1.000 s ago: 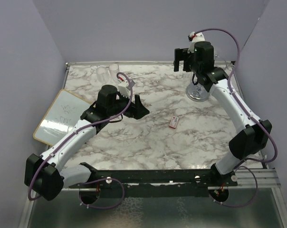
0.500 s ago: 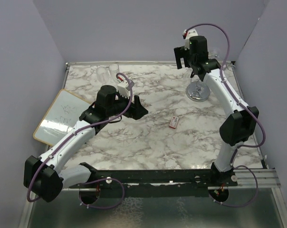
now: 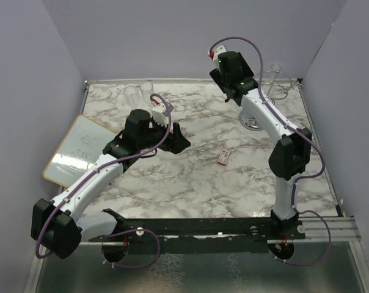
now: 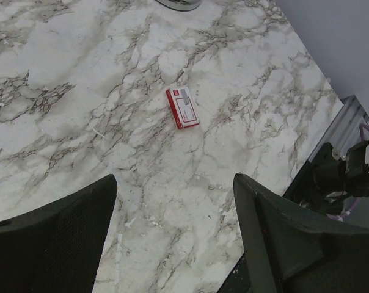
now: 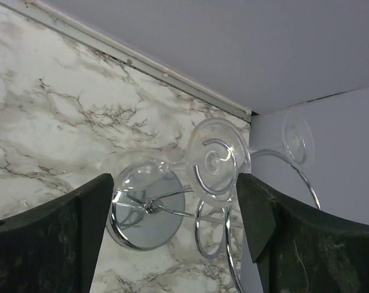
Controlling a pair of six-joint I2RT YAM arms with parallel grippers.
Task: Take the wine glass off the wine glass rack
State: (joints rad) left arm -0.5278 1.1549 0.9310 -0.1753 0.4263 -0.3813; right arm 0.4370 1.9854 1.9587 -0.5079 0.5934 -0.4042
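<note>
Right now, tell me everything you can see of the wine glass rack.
The wine glass rack is thin silver wire, upright: a round mirror-bright base resting on the marble table by the back right corner, a central post, curled loops on top. One clear wine glass hangs foot-up in a loop; a second glass hangs farther out.

Thin silver wine glass rack [image 5: 154, 229] upright in far right corner of bench; shiny round base, curled wire hooks on top. Clear wine glass [image 5: 227, 137] hung upside down, foot seated in hook.
</note>
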